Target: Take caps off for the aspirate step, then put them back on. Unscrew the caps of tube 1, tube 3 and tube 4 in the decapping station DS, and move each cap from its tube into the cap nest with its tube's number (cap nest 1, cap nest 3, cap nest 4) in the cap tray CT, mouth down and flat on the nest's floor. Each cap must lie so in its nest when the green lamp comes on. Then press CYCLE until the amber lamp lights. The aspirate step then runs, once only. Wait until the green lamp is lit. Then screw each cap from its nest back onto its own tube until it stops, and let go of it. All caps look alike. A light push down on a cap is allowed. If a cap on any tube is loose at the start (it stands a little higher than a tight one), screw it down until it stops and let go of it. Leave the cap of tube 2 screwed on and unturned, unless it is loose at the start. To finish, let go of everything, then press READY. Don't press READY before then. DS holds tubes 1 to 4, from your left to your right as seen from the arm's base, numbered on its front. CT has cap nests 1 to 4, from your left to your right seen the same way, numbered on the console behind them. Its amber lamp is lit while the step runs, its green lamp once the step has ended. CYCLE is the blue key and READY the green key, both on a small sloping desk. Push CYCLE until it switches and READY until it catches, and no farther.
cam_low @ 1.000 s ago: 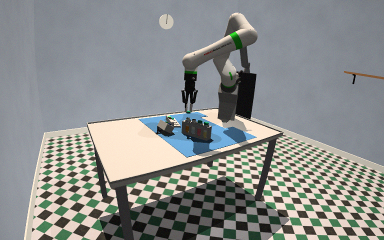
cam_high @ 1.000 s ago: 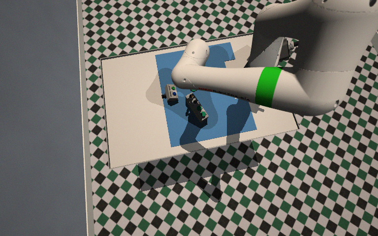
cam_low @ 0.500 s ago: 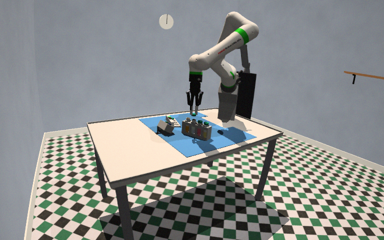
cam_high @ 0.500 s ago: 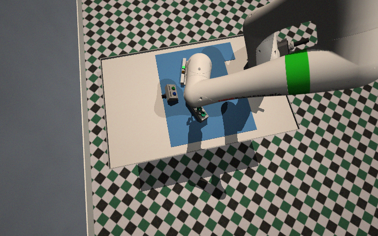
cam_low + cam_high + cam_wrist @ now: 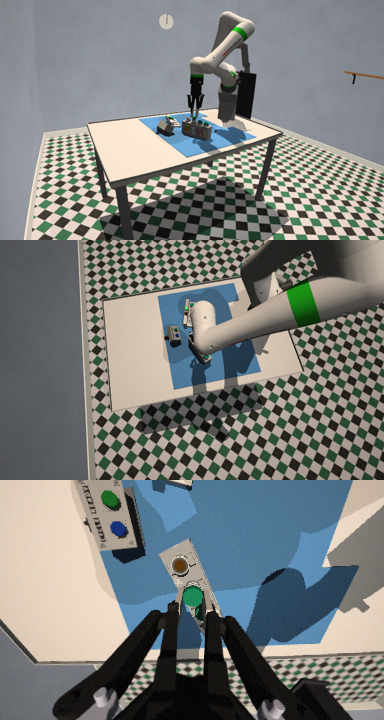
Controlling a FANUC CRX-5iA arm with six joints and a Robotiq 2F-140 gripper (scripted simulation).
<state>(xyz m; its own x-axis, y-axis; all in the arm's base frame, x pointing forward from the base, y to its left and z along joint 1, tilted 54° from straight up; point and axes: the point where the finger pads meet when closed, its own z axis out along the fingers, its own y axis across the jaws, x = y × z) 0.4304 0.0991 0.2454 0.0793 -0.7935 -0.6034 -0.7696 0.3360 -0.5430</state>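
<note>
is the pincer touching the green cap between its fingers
Touching. In the wrist view the green cap sits pinched between the pincer fingertips, no gap on either side, above the decapping station.

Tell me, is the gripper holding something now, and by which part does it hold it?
Yes. The gripper is shut on a green cap, held by its sides between the two fingertips, above the decapping station.
</note>
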